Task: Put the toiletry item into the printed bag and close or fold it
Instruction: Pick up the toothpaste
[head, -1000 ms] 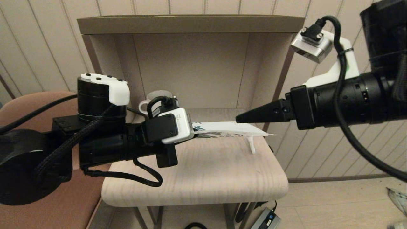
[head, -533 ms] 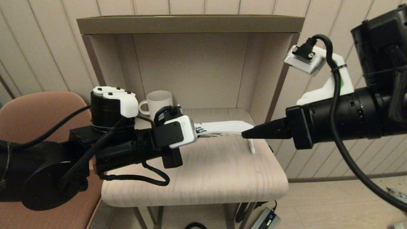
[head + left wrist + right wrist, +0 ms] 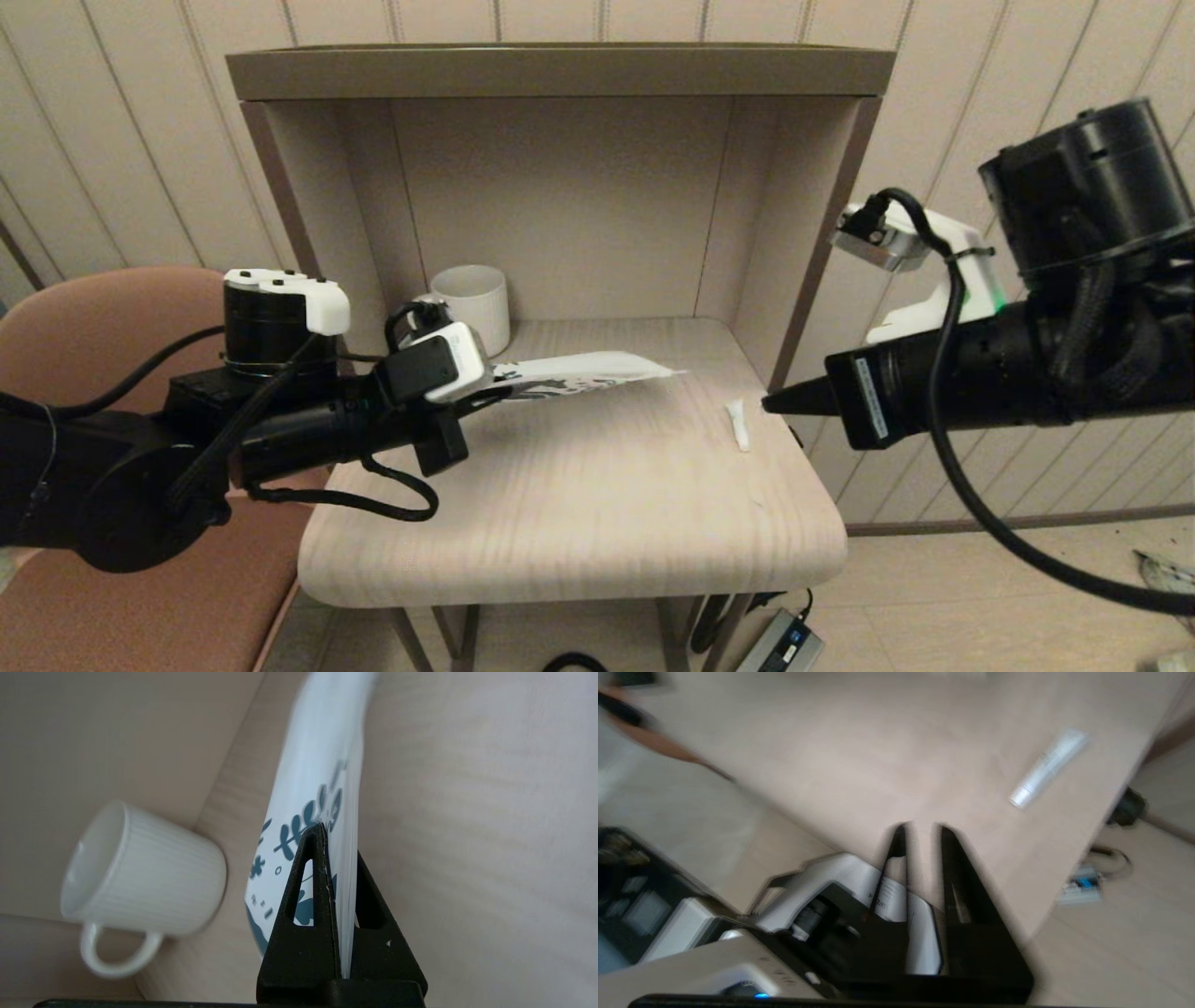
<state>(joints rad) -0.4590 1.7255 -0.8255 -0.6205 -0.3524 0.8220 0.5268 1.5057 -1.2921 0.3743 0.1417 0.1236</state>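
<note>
The printed bag (image 3: 597, 370) hangs flat and level above the wooden table (image 3: 579, 504), white with teal leaves. My left gripper (image 3: 499, 385) is shut on its left end; in the left wrist view the bag (image 3: 322, 742) runs out edge-on from between the closed fingers of the left gripper (image 3: 338, 844). The toiletry item (image 3: 738, 425), a tiny white tube, lies on the table by the right edge, clear of the bag. My right gripper (image 3: 770, 403) points at it from the right, just off the table. It stands slightly open and empty (image 3: 920, 828), with the tube (image 3: 1048, 767) ahead and to one side.
A white ribbed mug (image 3: 474, 303) stands at the back left of the alcove, also seen as the mug (image 3: 154, 882). The alcove's side wall (image 3: 812, 252) rises behind the tube. A brown chair (image 3: 112, 308) is at left. A power adapter (image 3: 780, 644) lies on the floor.
My left arm has drawn back to the left with the bag. My right gripper has withdrawn to the right, off the bag's end. The tube is now uncovered.
</note>
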